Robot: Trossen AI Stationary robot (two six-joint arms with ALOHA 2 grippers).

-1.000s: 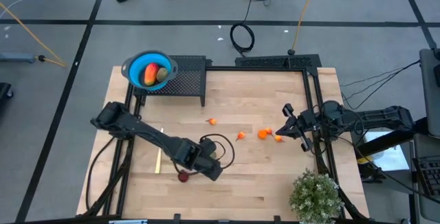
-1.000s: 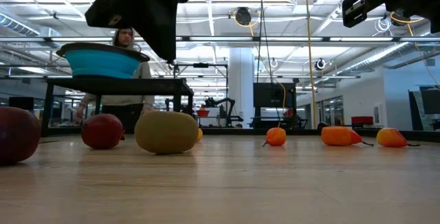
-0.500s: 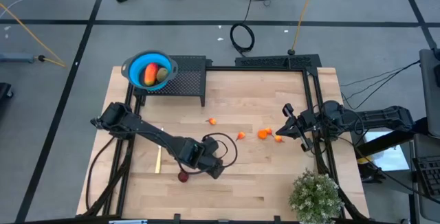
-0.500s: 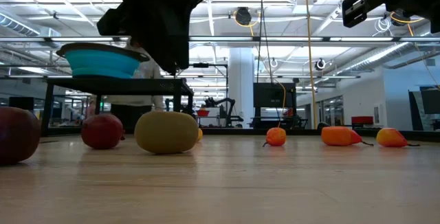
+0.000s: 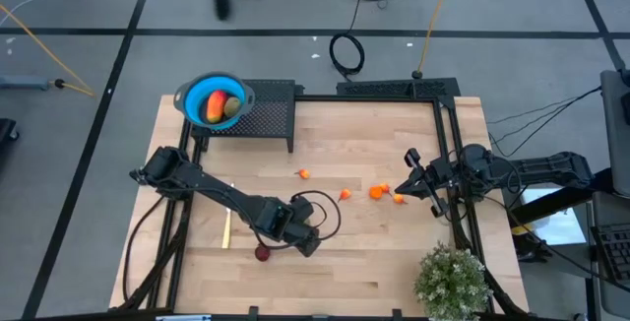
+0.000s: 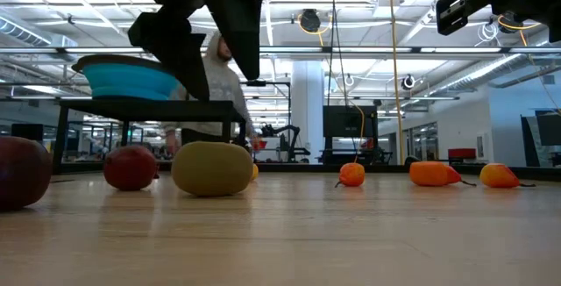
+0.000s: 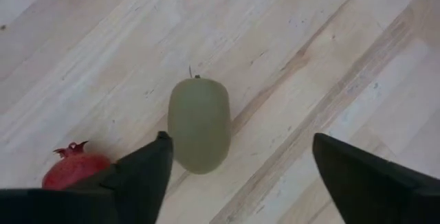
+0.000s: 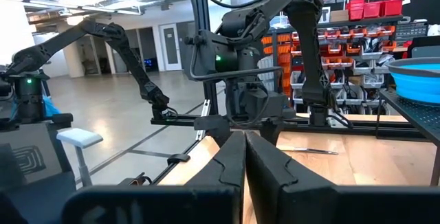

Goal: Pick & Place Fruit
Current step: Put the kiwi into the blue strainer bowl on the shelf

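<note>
Fruit lies scattered across the wooden surface (image 5: 364, 252), and the left claw (image 7: 237, 165) hangs over the near middle of it with its fingers spread wide, one on each side of an olive-green oval (image 7: 199, 122) that rests directly below. That spread, with the oval sitting closer to one finger than the other, suggests the claw is lined up to come down and close on this piece, though it does not touch it yet. A dark red round fruit (image 7: 74, 171) with a small crown lies just beside the oval, near enough that a careless descent could nudge it. Two pieces already sit in the blue bowl (image 5: 190, 93) on the raised black rack (image 5: 271, 114) at the far left, which looks like the drop-off point. Several small orange pieces (image 5: 378, 191) lie right of centre, waiting their turn. The right claw (image 8: 244, 157) is parked at the right edge, fingers pressed together and holding nothing. A slim pale knife (image 5: 226, 230) lies under the working arm.
</note>
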